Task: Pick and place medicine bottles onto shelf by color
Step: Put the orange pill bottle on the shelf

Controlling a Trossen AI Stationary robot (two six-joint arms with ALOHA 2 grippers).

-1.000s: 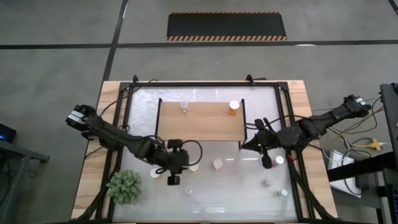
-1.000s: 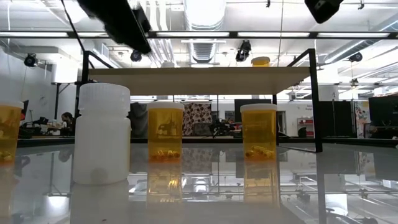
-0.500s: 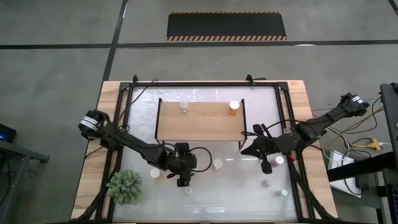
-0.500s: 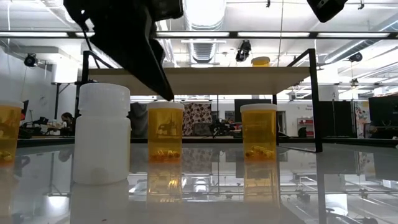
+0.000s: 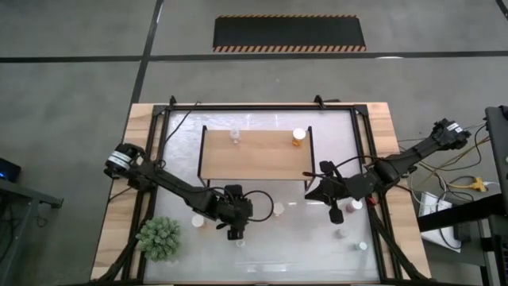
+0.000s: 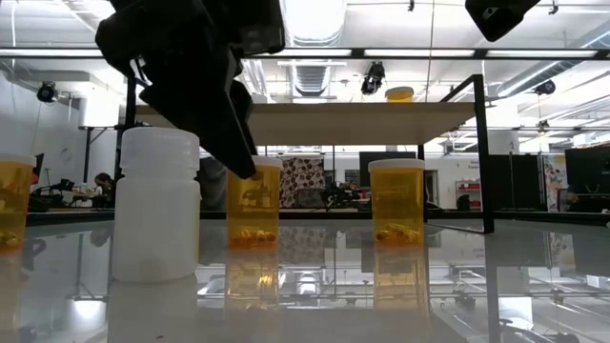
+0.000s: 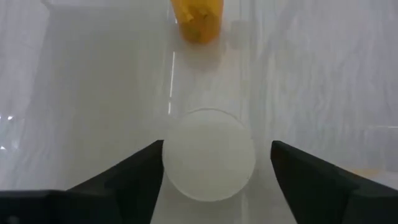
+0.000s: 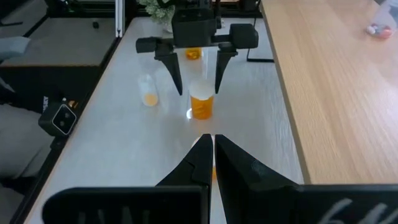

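My left gripper (image 5: 234, 229) is open and low over the glass table, in front of the shelf (image 5: 254, 155). Its fingers stand on either side of the white cap (image 7: 208, 163) of an orange bottle (image 8: 200, 104), which also shows in the low view (image 6: 253, 202). I cannot tell whether they touch the cap. My right gripper (image 5: 311, 191) is shut, in the air by the shelf's near right corner, and points at the left gripper. A clear bottle (image 5: 236, 135) and an orange bottle (image 5: 298, 137) stand on the shelf.
Another orange bottle (image 5: 278, 210) stands just right of the left gripper, and one (image 5: 198, 222) just left of it. A whitish bottle (image 5: 240, 241) stands nearer the front. More bottles (image 5: 340, 234) (image 5: 361, 246) stand at the near right. A green plant (image 5: 161, 238) sits at the near left.
My left gripper has gone toward the table's right edge and come down, so its open fingers now straddle the orange bottle's cap. My right gripper has drifted a little toward the table's left and near edges, still shut. No bottle has moved.
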